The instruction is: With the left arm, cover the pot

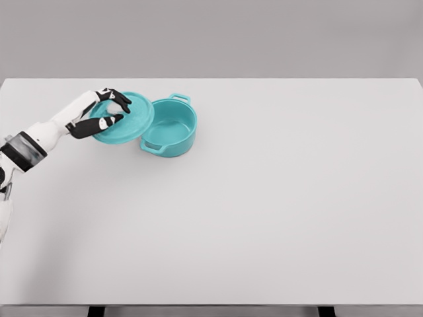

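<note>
A teal pot (170, 128) with two side handles stands uncovered on the white table (277, 198), left of centre near the far edge. Its teal lid (129, 122) hovers tilted just to the pot's left, its right rim overlapping the pot's left edge. My left hand (111, 109) reaches in from the left, with black fingers curled around the knob on top of the lid. The knob itself is mostly hidden by the fingers. The right arm does not show.
</note>
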Controlling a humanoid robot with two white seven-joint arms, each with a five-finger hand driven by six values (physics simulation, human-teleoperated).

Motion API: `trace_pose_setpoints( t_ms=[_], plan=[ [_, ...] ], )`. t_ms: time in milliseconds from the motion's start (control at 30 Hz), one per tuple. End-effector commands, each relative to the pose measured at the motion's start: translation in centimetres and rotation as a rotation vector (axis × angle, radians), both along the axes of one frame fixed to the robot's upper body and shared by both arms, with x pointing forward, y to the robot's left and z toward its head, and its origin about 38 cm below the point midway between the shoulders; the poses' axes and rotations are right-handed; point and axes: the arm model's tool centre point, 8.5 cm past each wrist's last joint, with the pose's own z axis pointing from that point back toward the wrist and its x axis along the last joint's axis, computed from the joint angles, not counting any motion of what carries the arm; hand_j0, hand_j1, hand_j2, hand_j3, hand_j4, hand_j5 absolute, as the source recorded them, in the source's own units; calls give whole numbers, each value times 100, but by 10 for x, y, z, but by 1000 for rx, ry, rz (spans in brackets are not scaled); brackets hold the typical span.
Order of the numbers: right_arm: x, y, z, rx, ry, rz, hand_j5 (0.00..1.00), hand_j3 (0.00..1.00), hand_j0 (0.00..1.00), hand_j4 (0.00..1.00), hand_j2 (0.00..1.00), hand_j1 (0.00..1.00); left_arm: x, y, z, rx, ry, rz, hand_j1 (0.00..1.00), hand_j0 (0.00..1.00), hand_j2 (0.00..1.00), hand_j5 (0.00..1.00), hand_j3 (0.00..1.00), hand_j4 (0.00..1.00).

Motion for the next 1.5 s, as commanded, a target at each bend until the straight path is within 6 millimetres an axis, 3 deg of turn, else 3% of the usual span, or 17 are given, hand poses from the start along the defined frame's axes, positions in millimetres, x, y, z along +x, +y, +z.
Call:
trace_pose_setpoints(
  t_ms=[0, 600, 1467],
  plan=[
    [0, 0, 0, 0, 0, 0, 100, 100, 100, 100, 100, 100, 1, -11, -7, -2, 9, -7, 42, 42, 42, 42, 42, 42],
    [0, 0, 0, 0, 0, 0, 100, 100, 100, 100, 100, 100, 17, -60, -10, 3, -8, -38, 41, 41, 41, 41, 41, 41],
    [0, 0, 0, 0, 0, 0, 100, 100, 100, 100, 100, 100, 29, -95, -25, 6, 48, -97, 42, 42, 42, 42, 42, 42]
  ],
)
